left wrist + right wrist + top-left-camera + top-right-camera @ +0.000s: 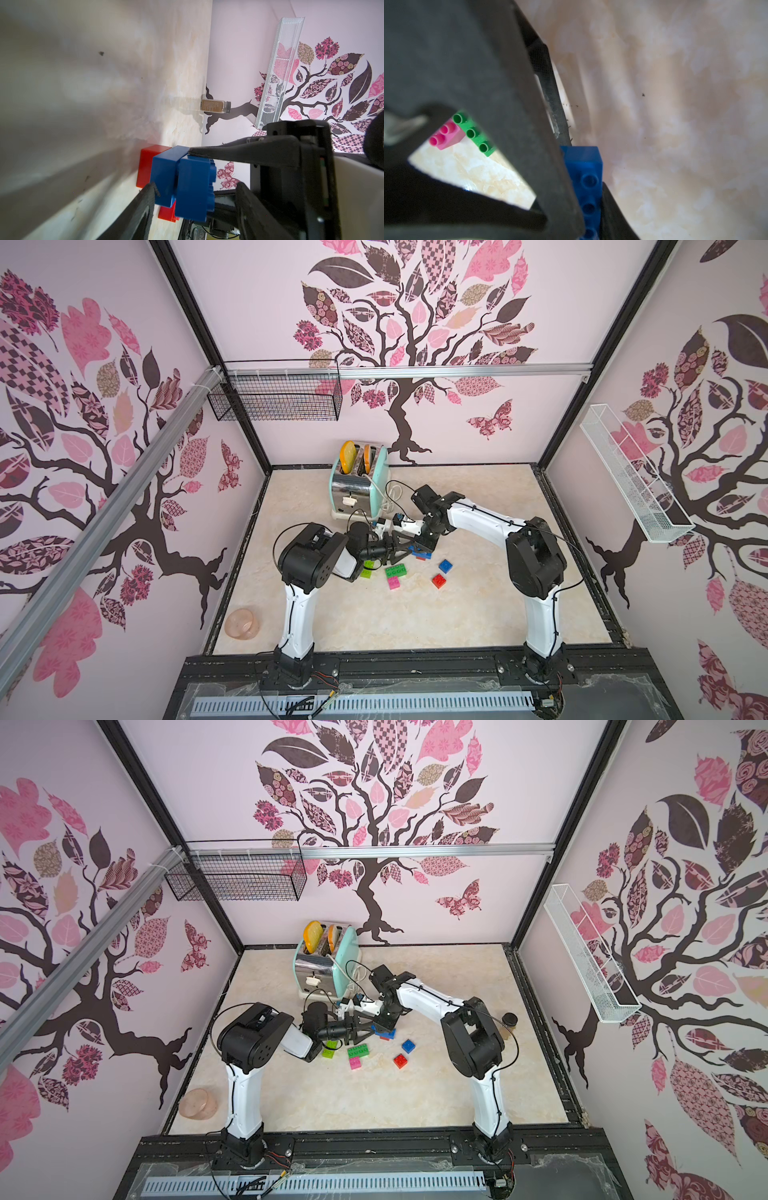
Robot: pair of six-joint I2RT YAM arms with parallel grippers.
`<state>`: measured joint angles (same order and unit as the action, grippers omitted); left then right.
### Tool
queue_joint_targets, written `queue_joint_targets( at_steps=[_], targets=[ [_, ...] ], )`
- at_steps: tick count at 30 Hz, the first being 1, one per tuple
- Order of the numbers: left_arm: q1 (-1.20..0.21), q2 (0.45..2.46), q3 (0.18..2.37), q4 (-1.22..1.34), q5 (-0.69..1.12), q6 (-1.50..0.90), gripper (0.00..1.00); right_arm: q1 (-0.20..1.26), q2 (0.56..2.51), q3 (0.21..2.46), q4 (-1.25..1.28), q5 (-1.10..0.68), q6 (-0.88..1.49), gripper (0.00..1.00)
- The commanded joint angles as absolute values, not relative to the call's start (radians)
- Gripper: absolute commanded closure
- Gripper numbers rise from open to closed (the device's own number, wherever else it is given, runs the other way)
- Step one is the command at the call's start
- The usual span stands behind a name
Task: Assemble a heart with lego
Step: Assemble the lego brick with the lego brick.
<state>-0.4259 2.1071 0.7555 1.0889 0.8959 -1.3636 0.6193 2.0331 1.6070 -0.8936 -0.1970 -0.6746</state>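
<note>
- Right tool [422, 548]: closed narrow on the upper blue brick [193, 170], pinching its sides from above, studs up.
- Left tool [196, 185]: half spread, jaws either side of the blue pair. One pad [148, 199] touches the lower blue brick [164, 172]; the opposite finger [247, 199] stands apart from the plastic, so no grip is evident.
- Stack [386, 1036], the start of the heart: both blue bricks over a red brick [148, 164] that rests on the worktop [374, 626], just in front of the toaster [357, 485]. Whether the blues are fully seated cannot be told.
- Loose lego, near the stack on its front side: lime brick [367, 573], partly under the left arm; dark green brick [395, 571] touching the pink brick [394, 583]; small blue brick [445, 565]; small red brick [439, 580].
- Hazard 1: a push off the stud line would likely seat the upper brick skewed, or tip the stack on its small red foot.
- Hazard 2: with one side unbraced, the stack may slide on the smooth worktop.
- Hazard 3: both tools crowd one brick, and a finger clash could knock it loose.
- Containers:
  - toaster, with two bread slices [348, 456] upright in its slots;
  - black wire basket [276, 400] on the back wall, nothing seen inside;
  - white mesh tray [631, 481] on the side wall, contents unclear;
  - pink bowl [242, 624] at the front corner, nothing seen inside;
  - spice jar [510, 1025], capped, with brown contents.
</note>
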Motion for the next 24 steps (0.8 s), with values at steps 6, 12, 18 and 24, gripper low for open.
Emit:
queue_joint_targets(
  at_steps=[6,12,18,24],
  targets=[
    [-0.433,2.098,0.749,1.036,0.903,-1.314,0.37,0.623,2.023,1.599,-0.906,-0.199,-0.691,0.69],
    [-0.434,2.090,0.764,0.994,0.905,-1.290,0.35,0.623,2.025,1.593,-0.917,-0.207,-0.706,0.68],
    [-0.448,2.120,0.785,1.059,0.907,-1.342,0.35,0.622,2.026,1.580,-0.914,-0.201,-0.717,0.69],
    [-0.454,2.157,0.795,1.156,0.905,-1.417,0.38,0.618,2.024,1.562,-0.906,-0.214,-0.732,0.70]
  ],
)
